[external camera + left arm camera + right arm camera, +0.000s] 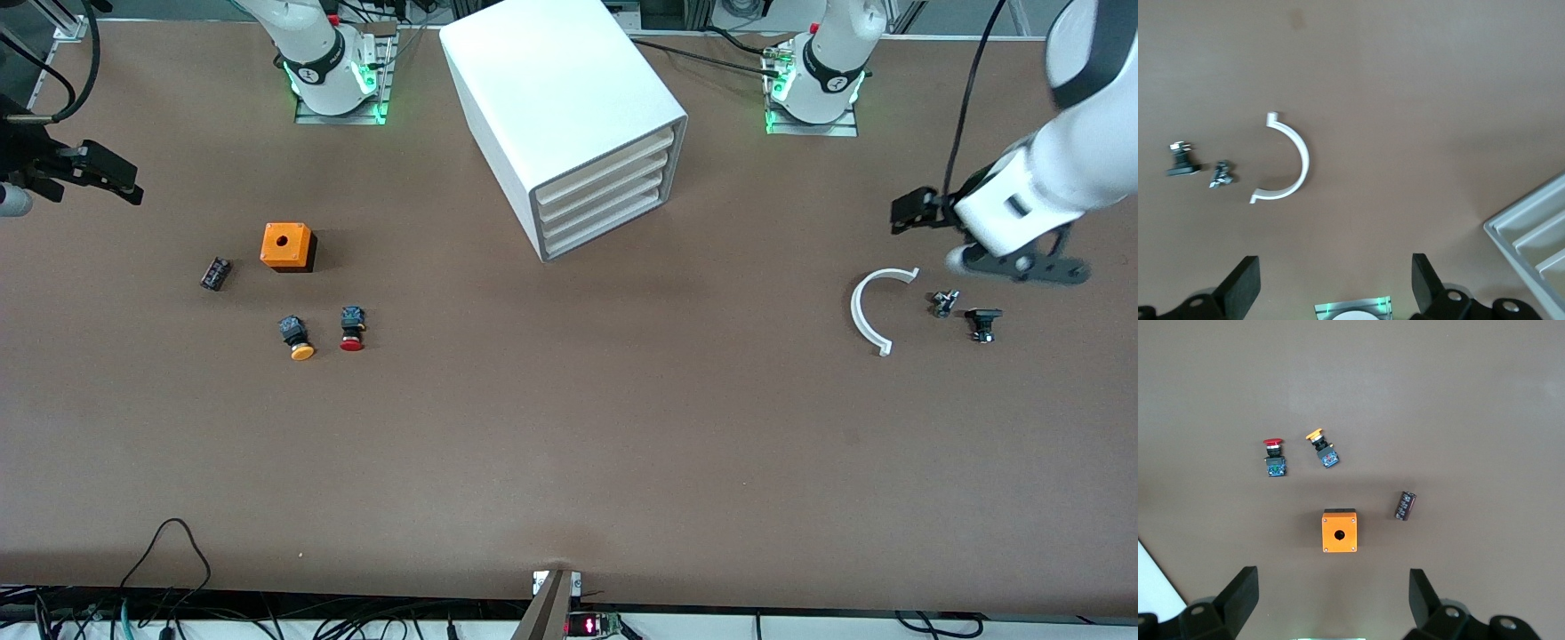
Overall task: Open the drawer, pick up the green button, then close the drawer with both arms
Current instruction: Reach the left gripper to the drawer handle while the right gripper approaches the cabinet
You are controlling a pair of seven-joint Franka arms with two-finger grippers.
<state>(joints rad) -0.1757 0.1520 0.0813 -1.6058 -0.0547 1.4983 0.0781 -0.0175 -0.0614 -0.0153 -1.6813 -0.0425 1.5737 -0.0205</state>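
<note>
A: Front view: all four drawers (605, 191) of the cabinet (556, 98) are seen shut; no green button is seen.

B: Left gripper (1331, 287) is held wide over bare table near the white clip (1288, 160); right gripper (1331, 603) is spread wide above the orange box (1339, 531).

Both arms (1058, 169) are glossy white with black joint rings. Green lights glow at their bases (813, 93). Each gripper is black; a black cable (969, 98) trails along the left arm.

Bright even overhead light, soft short shadows, no glare, wrist views slightly soft, front pic sharp
</note>
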